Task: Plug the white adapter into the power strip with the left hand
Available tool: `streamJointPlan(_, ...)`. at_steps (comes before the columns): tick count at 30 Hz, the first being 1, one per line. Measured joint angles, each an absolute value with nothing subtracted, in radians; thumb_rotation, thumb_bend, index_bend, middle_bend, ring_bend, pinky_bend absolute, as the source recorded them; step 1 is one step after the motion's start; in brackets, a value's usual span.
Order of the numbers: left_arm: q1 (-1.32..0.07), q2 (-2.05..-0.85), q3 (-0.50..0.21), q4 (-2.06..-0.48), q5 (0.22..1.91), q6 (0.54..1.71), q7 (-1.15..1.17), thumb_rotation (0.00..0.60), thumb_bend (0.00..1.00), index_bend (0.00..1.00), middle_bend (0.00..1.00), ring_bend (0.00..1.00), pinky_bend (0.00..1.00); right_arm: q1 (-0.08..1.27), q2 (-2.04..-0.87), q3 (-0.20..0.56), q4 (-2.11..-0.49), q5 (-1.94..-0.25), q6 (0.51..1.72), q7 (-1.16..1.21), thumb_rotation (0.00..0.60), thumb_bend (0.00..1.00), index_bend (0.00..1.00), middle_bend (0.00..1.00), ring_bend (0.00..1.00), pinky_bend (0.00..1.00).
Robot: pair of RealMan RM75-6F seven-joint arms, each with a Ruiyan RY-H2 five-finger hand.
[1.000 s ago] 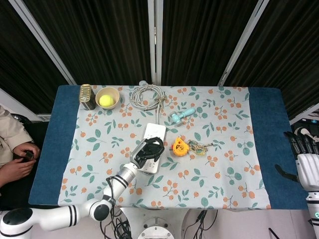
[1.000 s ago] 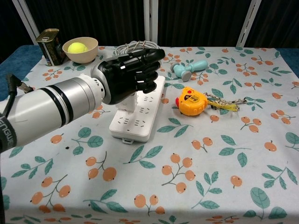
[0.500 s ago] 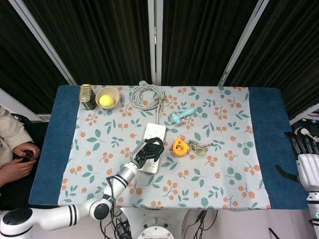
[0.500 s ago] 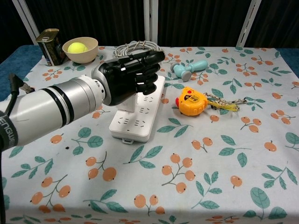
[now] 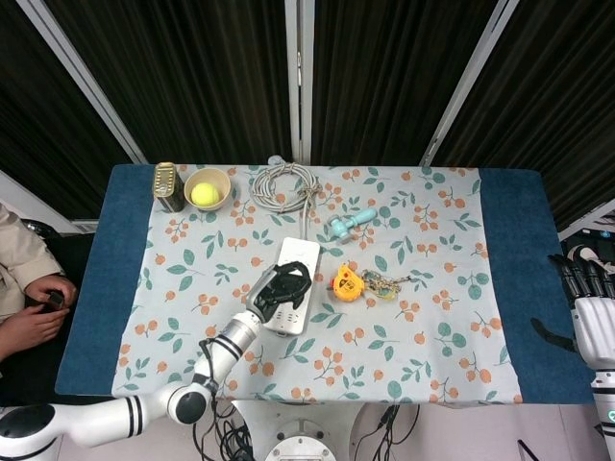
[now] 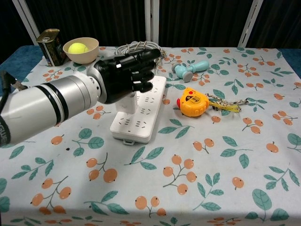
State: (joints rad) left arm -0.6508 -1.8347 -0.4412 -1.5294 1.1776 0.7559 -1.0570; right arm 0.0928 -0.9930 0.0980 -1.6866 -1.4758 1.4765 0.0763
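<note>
The white power strip [image 5: 299, 254] [image 6: 140, 121] lies lengthwise at the table's middle. My black left hand [image 5: 279, 290] [image 6: 124, 78] sits over its middle, fingers curled above the white adapter [image 6: 125, 105]. The adapter stands upright on the strip's left side, under the palm; only its lower body shows in the chest view. In the head view the hand hides it. The thumb is hidden, as are the plug pins. My right hand [image 5: 589, 305] hangs off the table's right edge, fingers apart and holding nothing.
An orange tape measure [image 6: 193, 102] with a key chain [image 6: 226, 104] lies right of the strip. Behind are a teal tool [image 6: 190, 69] and the coiled cable [image 6: 136, 46]. A bowl with a yellow ball [image 6: 81, 48] and a tin can [image 6: 51, 46] stand far left.
My left forearm has swung a little to the left and the hand has rolled with it, its fingers staying about as curled as before. The adapter and strip have stayed in place. The right hand is still.
</note>
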Motion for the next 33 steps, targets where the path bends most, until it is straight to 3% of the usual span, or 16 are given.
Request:
streamJointPlan(7,-0.628,-1.732,-0.485,-1.59,1.25,0.819,-1.063,0.6,0.42,0.58,0.68,0.62,0.69,0.093,-0.986,0.097,-1.681,-1.48,1.474,0.088,0.6,0.12,0.07,0.09,0.0,0.0)
streamJointPlan(11,-0.613,-1.645,-0.486,-1.583,1.294,0.844,-1.004,0.6,0.4,0.4,0.55,0.47,0.51,0.1,-0.981,0.096,-1.672,-1.485,1.461,0.101,0.6,0.12,0.07,0.09,0.0,0.0)
streamJointPlan(15,-0.59,-1.587,-0.466,-1.531,1.341,0.915,-0.837,0.6,0.31,0.35,0.45,0.35,0.35,0.112,-0.979,0.092,-1.653,-1.492,1.435,0.124,0.6,0.12,0.05,0.08,0.0,0.0)
streamJointPlan(19,-0.558,-1.54,-0.431,-1.471,1.383,1.001,-0.591,0.6,0.14,0.25,0.27,0.16,0.15,0.126,-0.98,0.09,-1.636,-1.499,1.415,0.156,0.6,0.12,0.0,0.01,0.0,0.0)
streamJointPlan(22,-0.527,-1.49,-0.397,-1.446,1.4,1.051,-0.359,0.6,0.04,0.22,0.2,0.08,0.03,0.138,-0.987,0.091,-1.617,-1.506,1.406,0.177,0.6,0.12,0.0,0.0,0.0,0.0)
streamJointPlan(28,-0.417,-1.349,-0.31,-1.471,1.409,1.187,0.076,0.6,0.03,0.22,0.18,0.06,0.0,0.153,-0.999,0.092,-1.59,-1.509,1.39,0.207,0.6,0.12,0.0,0.0,0.0,0.0)
streamJointPlan(33,-0.279,-1.232,-0.207,-1.544,1.424,1.345,0.201,0.6,0.03,0.22,0.18,0.06,0.0,0.15,-1.01,0.084,-1.585,-1.51,1.391,0.208,0.6,0.12,0.0,0.0,0.0,0.0)
